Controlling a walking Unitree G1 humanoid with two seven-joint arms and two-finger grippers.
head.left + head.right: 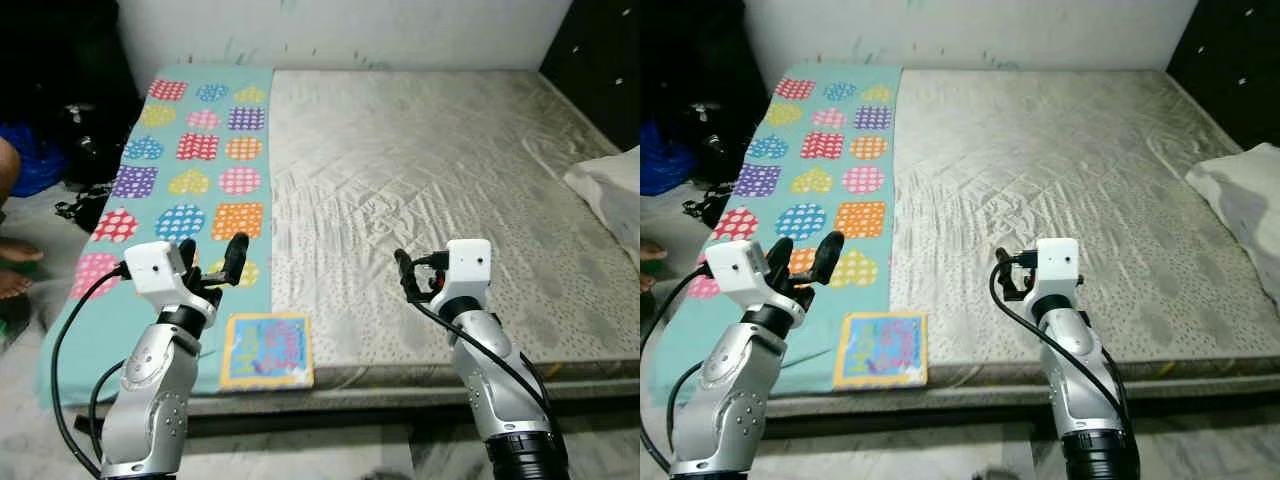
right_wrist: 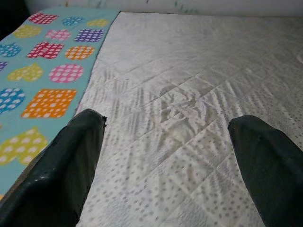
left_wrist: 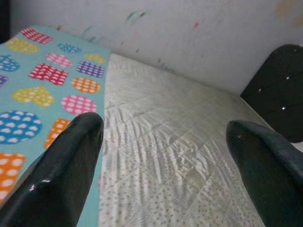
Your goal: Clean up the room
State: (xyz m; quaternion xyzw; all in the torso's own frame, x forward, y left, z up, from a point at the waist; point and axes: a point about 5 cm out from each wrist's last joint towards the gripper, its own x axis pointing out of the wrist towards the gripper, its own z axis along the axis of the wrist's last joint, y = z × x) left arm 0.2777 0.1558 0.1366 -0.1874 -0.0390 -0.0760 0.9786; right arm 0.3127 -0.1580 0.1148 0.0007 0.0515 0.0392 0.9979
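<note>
A bare grey mattress (image 1: 420,180) lies before me. Along its left side runs a teal blanket (image 1: 200,150) printed with dotted hearts and squares. A small colourful square book (image 1: 266,350) rests flat at the bed's front edge, partly on the blanket. My left gripper (image 1: 213,258) hovers open over the blanket's near end, just behind and left of the book. My right gripper (image 1: 402,268) hangs open over the mattress near its front edge, to the right of the book. Both wrist views show spread black fingers (image 3: 61,165) (image 2: 61,161) with nothing between them.
A white pillow (image 1: 612,190) lies at the bed's right edge below a black padded headboard (image 1: 600,60). Dark bags (image 1: 90,150) and a blue item (image 1: 30,160) sit on the floor left of the bed. A person's bare foot (image 1: 12,268) is at the far left.
</note>
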